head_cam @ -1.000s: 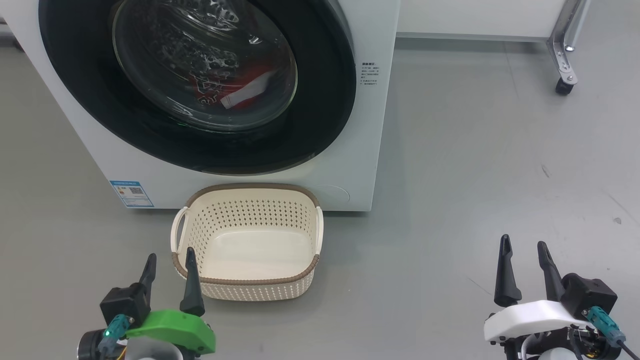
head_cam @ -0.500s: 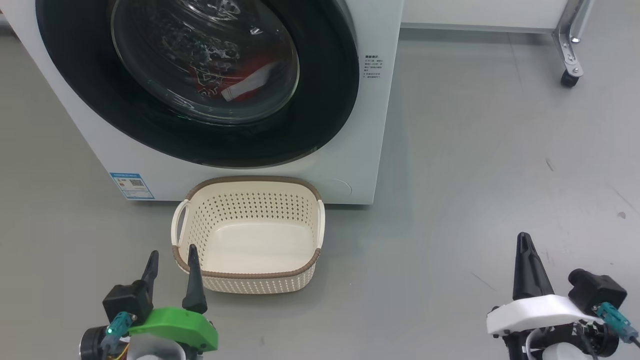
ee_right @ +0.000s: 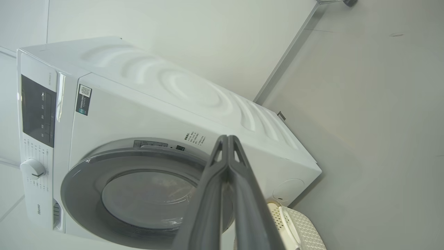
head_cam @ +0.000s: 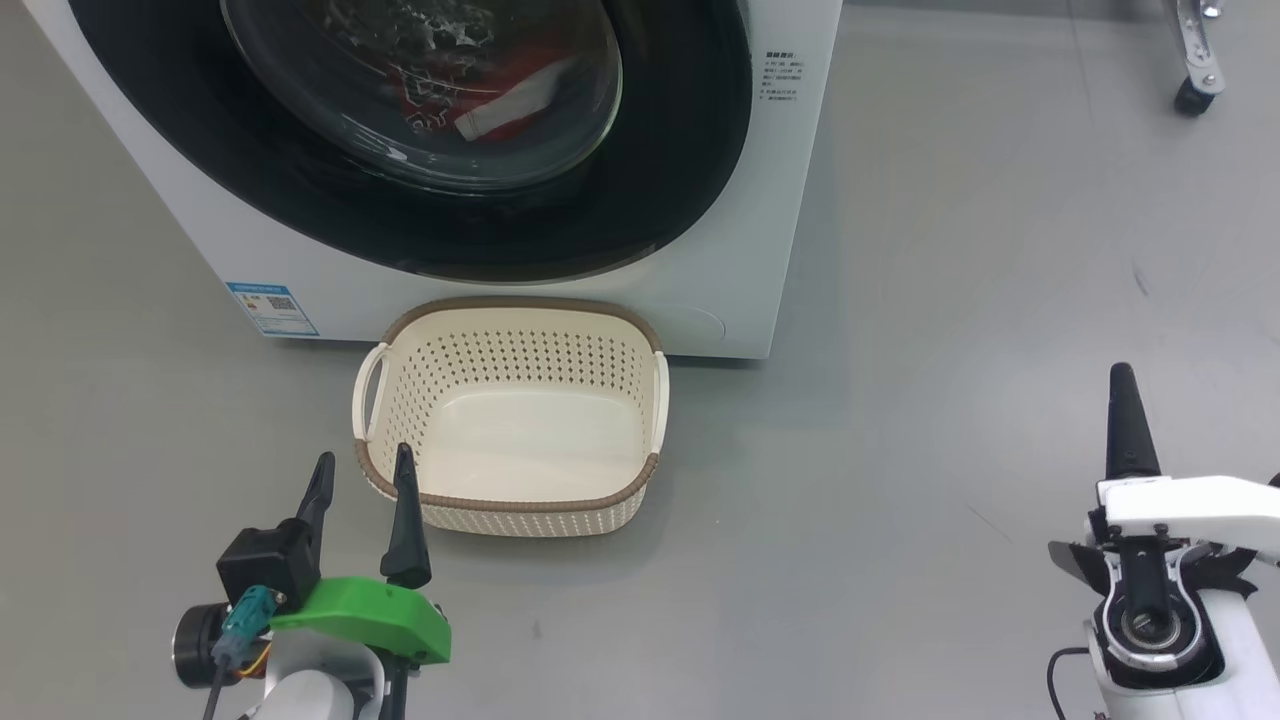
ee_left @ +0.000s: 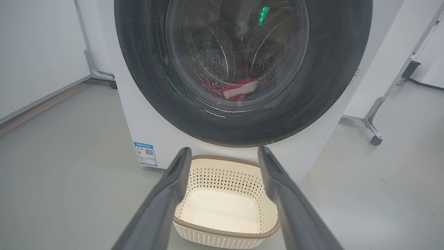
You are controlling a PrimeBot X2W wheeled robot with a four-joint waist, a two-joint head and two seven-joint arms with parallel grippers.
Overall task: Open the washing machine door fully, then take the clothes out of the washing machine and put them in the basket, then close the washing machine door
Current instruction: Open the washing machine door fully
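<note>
The white washing machine (head_cam: 770, 250) stands on the floor, and its door (head_cam: 690, 150), with a black rim and a glass bowl, lies flat against the front. Red and white clothes (head_cam: 480, 95) show through the glass. The cream basket (head_cam: 520, 303) sits empty on the floor just before the machine. My left gripper (head_cam: 364, 456) is open at the basket's near left corner, apart from it. My right gripper (head_cam: 1123, 372) is shut on nothing, far to the right over bare floor. The left wrist view has the open left gripper (ee_left: 224, 148) facing the door (ee_left: 326, 69), clothes (ee_left: 236, 92) and basket (ee_left: 225, 232). The right gripper (ee_right: 228, 138), with fingers pressed together, points at the machine (ee_right: 173, 90).
A metal frame leg with a caster (head_cam: 1193, 95) stands at the back right, also seen as a caster (ee_left: 376, 139) in the left wrist view. The machine's control knob (ee_right: 33, 169) and dark panel sit beside the door (ee_right: 83, 187). Grey floor spreads right of the basket (ee_right: 305, 229).
My right gripper has gone from open to shut, and its wrist has turned and moved up the picture. The head camera has shifted, so the machine sits higher in view. The left gripper stays open.
</note>
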